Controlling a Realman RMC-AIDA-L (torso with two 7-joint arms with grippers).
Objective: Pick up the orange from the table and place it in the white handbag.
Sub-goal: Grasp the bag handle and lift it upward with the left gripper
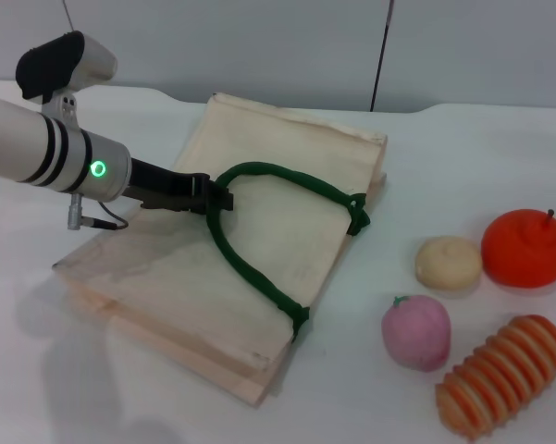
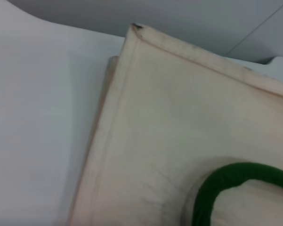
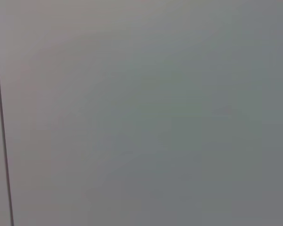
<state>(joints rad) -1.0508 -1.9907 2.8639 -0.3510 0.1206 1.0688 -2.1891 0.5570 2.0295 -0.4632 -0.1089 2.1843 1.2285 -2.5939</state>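
Left gripper (image 1: 213, 196) reaches in from the robot's left over the white handbag (image 1: 259, 259), its dark fingers meeting the top of the green handle (image 1: 259, 176) loop; they look to be still closing on the strap, though the contact is small in the head view and this is a judgement. That view shows the handbag lying flat on the white table (image 1: 444, 157), mouth edge towards the right, and the orange (image 1: 525, 247) well apart from it on the robot's right, resting on the table just beside a pale cream ball (image 1: 449, 262), with a pink fruit (image 1: 415, 331) and a ribbed striped toy (image 1: 503, 374) nearer the robot. The right gripper is not in that view. From the left wrist view only the handbag's canvas (image 2: 179, 122) and a curve of the green handle (image 2: 226, 181) appear, no fingers. The right wrist view shows nothing but a plain grey surface, so that arm seems parked clear of the work. The orange looks like a light toy with a soft, slightly fuzzy skin, unlikely to slip or bruise; being round it could roll, so a grasp from above across its widest part, clear of the stem and the cream ball, seems best. The limp canvas probably needs its mouth held open.
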